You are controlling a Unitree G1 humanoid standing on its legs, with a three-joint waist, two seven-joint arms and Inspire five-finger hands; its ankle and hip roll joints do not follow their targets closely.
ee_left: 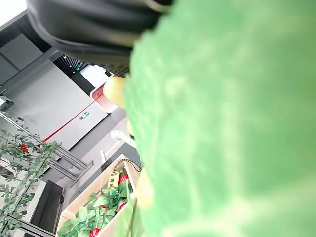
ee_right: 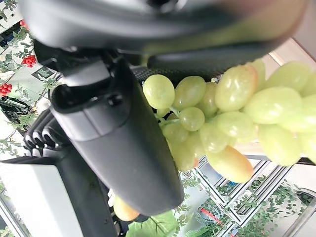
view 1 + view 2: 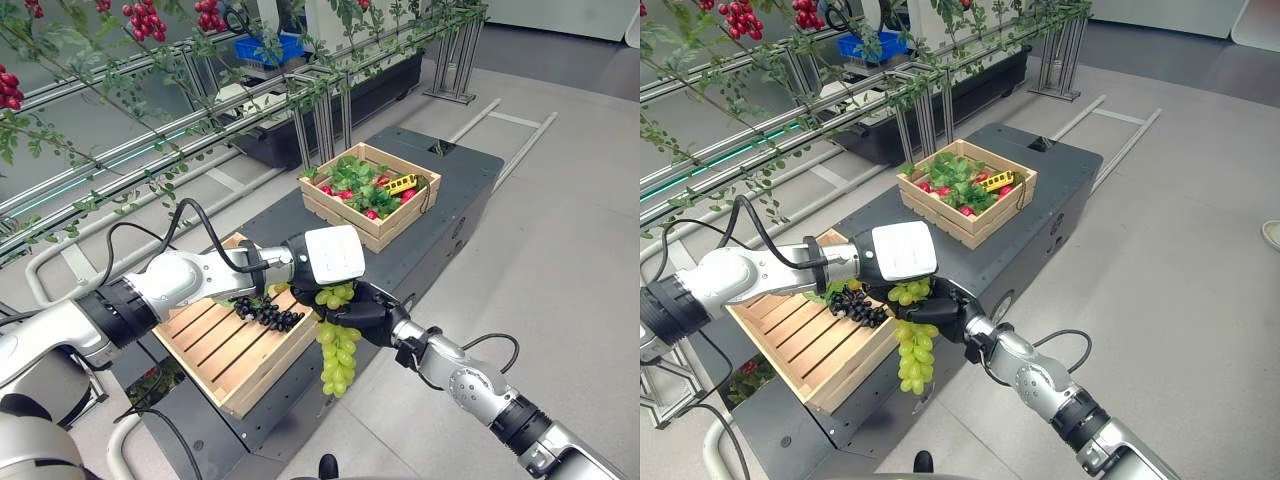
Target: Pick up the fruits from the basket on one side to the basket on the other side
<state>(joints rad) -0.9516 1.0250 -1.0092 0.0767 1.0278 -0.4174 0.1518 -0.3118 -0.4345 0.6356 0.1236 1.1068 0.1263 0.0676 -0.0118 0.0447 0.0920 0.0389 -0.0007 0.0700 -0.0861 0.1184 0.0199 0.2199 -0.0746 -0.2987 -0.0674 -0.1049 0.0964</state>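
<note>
Over the near crate's (image 3: 262, 385) edge, right hand (image 3: 372, 312) grips green grapes (image 3: 338, 360).

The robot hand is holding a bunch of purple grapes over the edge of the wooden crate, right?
Not quite. The grapes in the right robot hand are green, as the right wrist view shows up close. The dark grapes lie in the near wooden crate. The bunch does hang over that crate's edge.
</note>
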